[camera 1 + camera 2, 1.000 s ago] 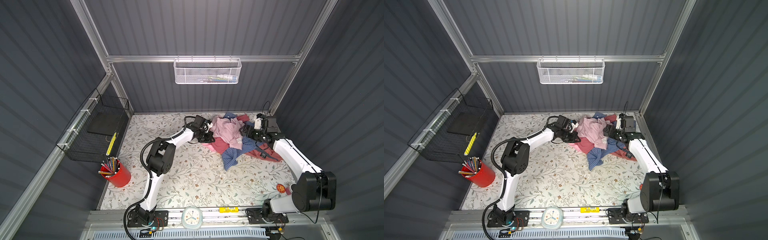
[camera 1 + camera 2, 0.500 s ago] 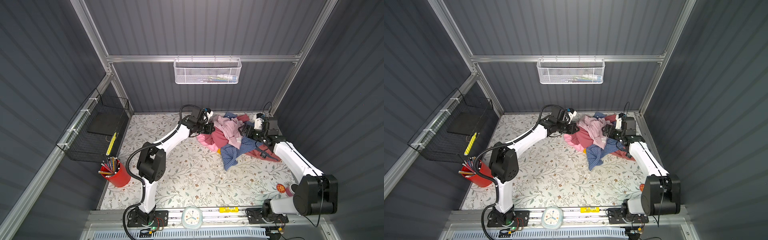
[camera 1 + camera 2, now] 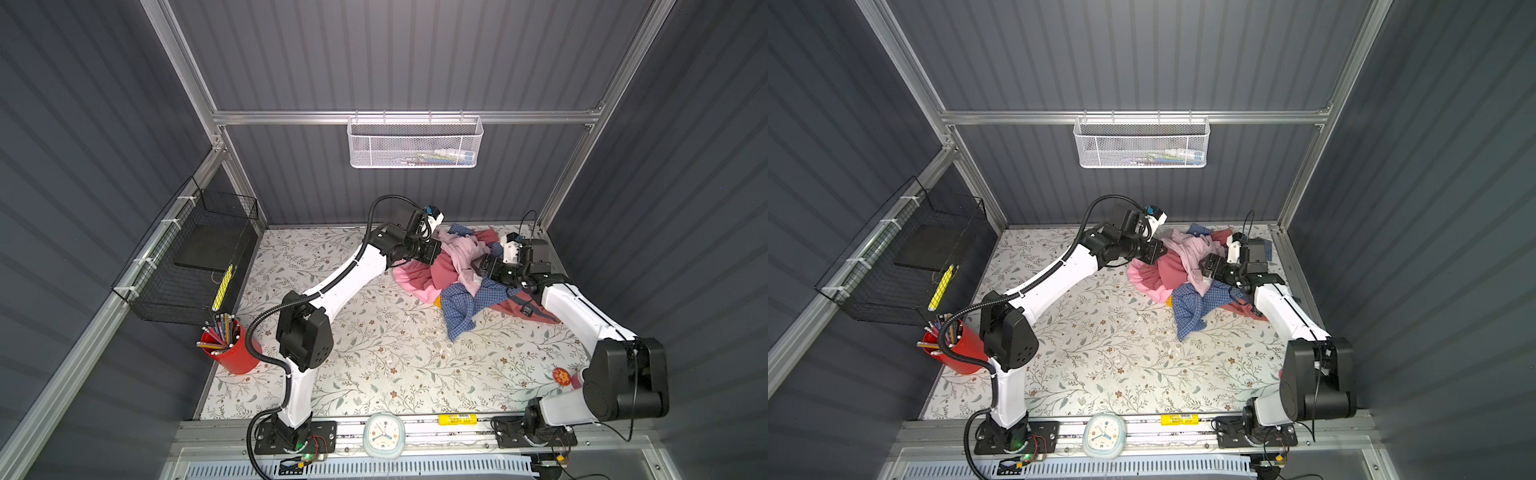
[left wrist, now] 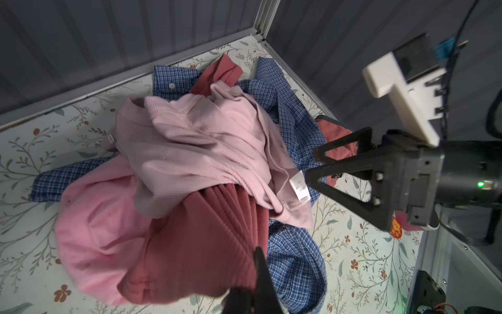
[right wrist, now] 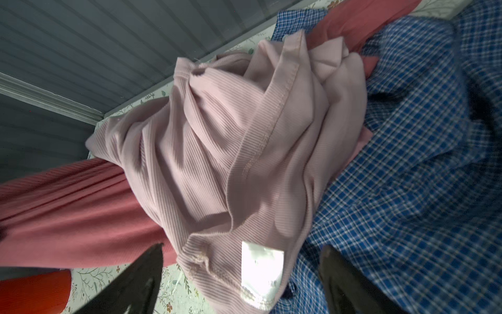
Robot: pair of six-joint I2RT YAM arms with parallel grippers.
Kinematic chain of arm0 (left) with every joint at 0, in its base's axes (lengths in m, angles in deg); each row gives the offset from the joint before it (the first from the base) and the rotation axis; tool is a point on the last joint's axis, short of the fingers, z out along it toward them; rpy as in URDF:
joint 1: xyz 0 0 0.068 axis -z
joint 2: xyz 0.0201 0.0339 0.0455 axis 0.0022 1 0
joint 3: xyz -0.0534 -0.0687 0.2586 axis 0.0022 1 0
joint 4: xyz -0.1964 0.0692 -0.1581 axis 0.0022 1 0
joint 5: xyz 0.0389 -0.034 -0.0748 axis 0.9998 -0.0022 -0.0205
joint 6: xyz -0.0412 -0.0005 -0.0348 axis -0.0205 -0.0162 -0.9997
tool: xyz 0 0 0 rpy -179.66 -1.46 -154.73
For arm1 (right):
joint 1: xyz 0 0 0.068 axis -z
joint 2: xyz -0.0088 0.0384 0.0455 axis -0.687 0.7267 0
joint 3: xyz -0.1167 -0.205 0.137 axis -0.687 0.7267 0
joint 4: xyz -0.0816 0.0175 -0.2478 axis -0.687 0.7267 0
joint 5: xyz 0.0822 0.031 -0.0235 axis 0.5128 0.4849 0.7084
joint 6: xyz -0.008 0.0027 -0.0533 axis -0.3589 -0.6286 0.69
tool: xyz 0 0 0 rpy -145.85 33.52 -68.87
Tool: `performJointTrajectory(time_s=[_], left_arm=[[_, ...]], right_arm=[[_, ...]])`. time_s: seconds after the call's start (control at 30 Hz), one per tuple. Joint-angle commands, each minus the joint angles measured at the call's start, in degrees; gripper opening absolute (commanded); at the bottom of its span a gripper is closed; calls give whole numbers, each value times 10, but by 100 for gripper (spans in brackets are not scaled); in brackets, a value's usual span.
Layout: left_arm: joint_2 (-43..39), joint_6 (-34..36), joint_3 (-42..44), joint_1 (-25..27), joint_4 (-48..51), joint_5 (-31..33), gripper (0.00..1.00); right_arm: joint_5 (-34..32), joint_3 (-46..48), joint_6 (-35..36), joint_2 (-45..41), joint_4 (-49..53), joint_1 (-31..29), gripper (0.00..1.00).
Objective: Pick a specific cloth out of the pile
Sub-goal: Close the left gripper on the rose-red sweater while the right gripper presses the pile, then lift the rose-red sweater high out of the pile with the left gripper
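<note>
The pile (image 3: 459,301) lies at the back right of the floral table. The cloth (image 4: 206,239), dusty rose-red and ribbed, fans out taut from my left gripper (image 4: 259,255), which is shut on its edge and holds it raised at the pile's left side (image 3: 436,254) (image 3: 1160,253). The rest of the cloth (image 3: 445,270) runs under a pale pink garment (image 4: 195,141). My right gripper (image 5: 241,258) is open, its fingers either side of that pale pink garment's labelled hem, at the pile's right (image 3: 478,266). A bright pink garment (image 4: 95,217) and a blue checked shirt (image 5: 407,163) lie around the cloth.
A salmon-red piece (image 3: 524,311) lies under the right arm. A red pencil cup (image 3: 230,353) stands front left below a black wire basket (image 3: 187,257). A white mesh basket (image 3: 415,143) hangs on the back wall. A clock (image 3: 384,434) sits on the front rail.
My left gripper has risen from the pile's left edge, drawing the rose-red cloth up and out from under the pale pink garment. The right gripper has edged nearer the pile.
</note>
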Motion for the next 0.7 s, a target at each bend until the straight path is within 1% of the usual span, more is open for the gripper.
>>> performJointTrajectory(time_s=[0.0, 0.27, 0.47, 0.57, 0.6, 0.67], left_arm=[[-21, 31, -49, 9, 27, 9, 0], [-23, 53, -105, 20, 51, 18, 0], [-23, 80, -160, 30, 77, 34, 0], [-30, 82, -171, 34, 74, 40, 0], [-32, 83, -172, 35, 72, 41, 0], [-35, 84, -179, 36, 67, 42, 0]], right_arm=[[11, 6, -9, 13, -12, -1, 89], [-16, 16, -19, 32, -16, -2, 85], [-16, 30, -35, 37, -35, -1, 84], [-15, 32, -37, 42, -39, -2, 84], [-35, 32, -37, 43, -38, -2, 84], [-41, 32, -37, 46, -38, -2, 84]])
